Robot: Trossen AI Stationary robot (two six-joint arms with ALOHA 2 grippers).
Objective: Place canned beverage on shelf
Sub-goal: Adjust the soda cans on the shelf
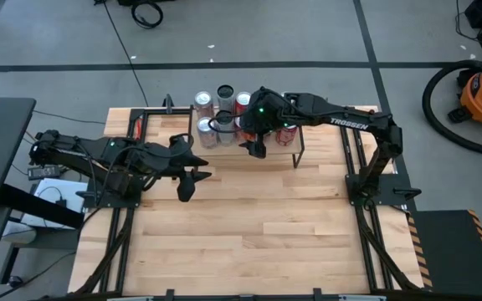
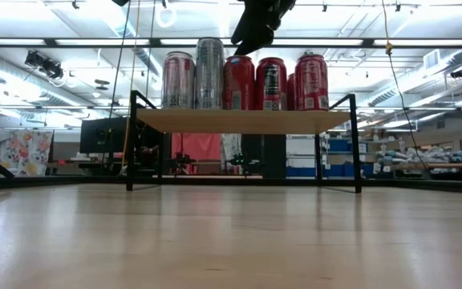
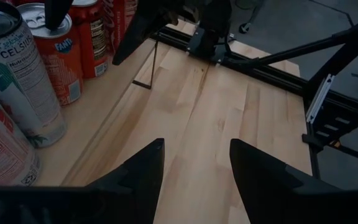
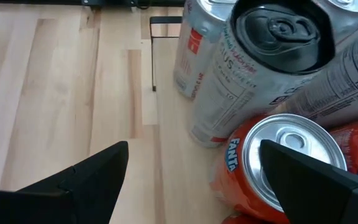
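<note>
We see the cans (image 2: 243, 83) standing upright in a tight cluster on the shelf (image 2: 239, 120), at twelve o'clock on the table (image 1: 249, 226). Our right gripper (image 1: 256, 146) hangs over them, fingers wide and empty, probably just clear of a Fanta can (image 4: 278, 162). Our left gripper (image 1: 188, 186) waits at nine o'clock, half-open, holding nothing.

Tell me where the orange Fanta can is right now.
Orange Fanta can stands on the shelf at the table's far edge, beside silver cans, under the open right end effector.
</note>
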